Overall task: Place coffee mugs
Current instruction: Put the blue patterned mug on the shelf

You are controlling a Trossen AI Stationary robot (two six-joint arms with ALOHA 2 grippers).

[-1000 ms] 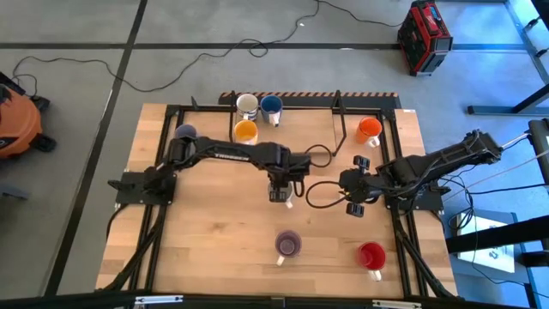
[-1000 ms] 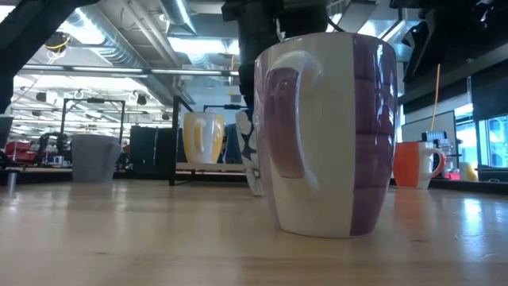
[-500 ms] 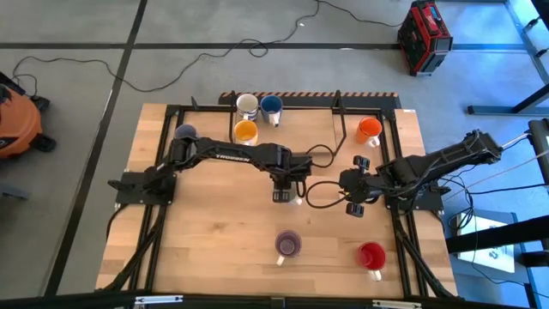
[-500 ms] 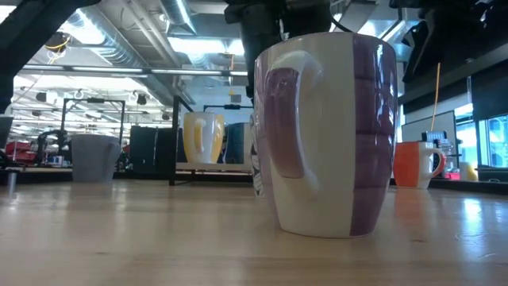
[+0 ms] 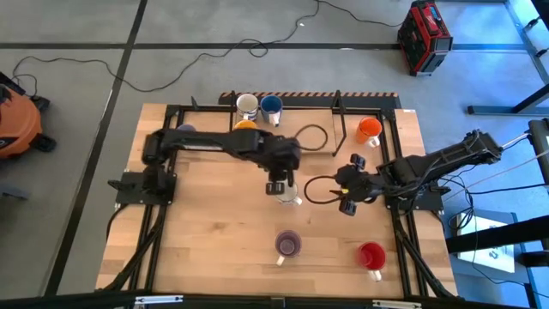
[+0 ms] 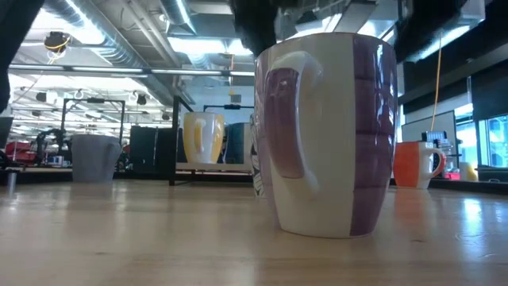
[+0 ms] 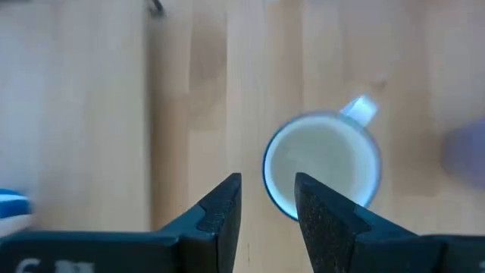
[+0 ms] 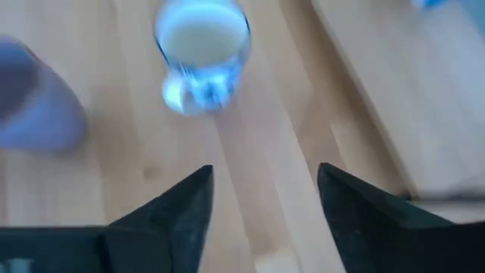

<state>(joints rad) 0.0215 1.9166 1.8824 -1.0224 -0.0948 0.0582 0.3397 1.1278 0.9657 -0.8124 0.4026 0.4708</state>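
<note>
Your wooden table [image 5: 206, 223] holds mugs at its 12 o'clock edge: white mug [image 5: 247, 105], blue mug [image 5: 271, 106], orange mug [image 5: 369, 130]. At centre, your left gripper [image 5: 278, 185] hangs released above the floral mug [image 5: 291, 198]; your right gripper [image 5: 347, 190], at 3 o'clock, is spread wide.
</note>
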